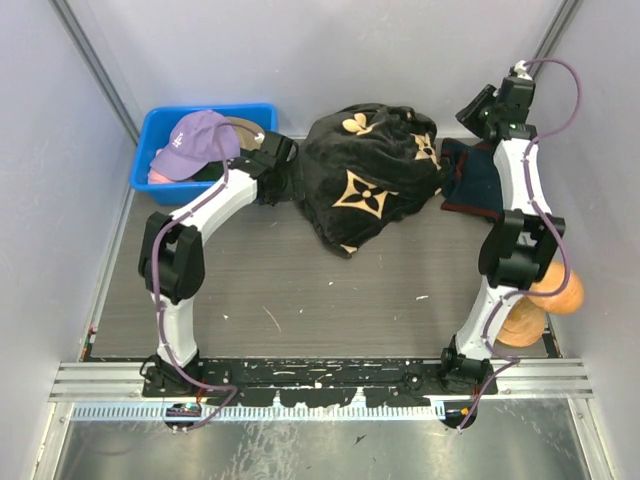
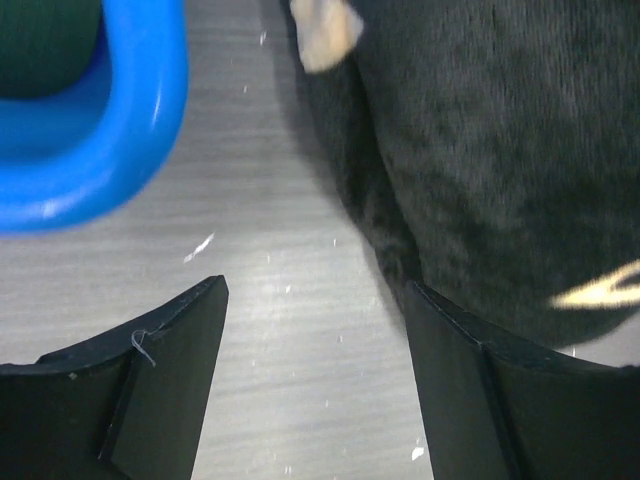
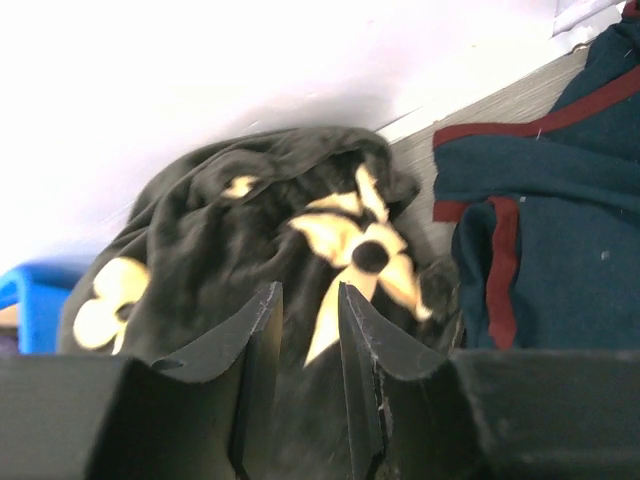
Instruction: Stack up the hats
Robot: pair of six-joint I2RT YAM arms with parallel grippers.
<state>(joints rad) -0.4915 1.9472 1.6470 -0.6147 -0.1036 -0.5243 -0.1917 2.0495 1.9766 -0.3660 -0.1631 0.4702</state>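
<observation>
Two claws, both empty: the left gripper (image 2: 316,286) hangs wide open over bare table (image 2: 280,200), with the blue bin (image 2: 150,130) just ahead to its left and the black flowered cloth (image 2: 480,150) close by its right finger. Only the overhead view shows the lavender hat (image 1: 195,140) topping that bin, a pink hat (image 1: 160,177) peeking from beneath. The right gripper (image 3: 309,290) is parted by a narrow gap, gripping nothing, with the black flowered cloth beyond it and a navy red-trimmed cloth (image 3: 560,200) to its right.
</observation>
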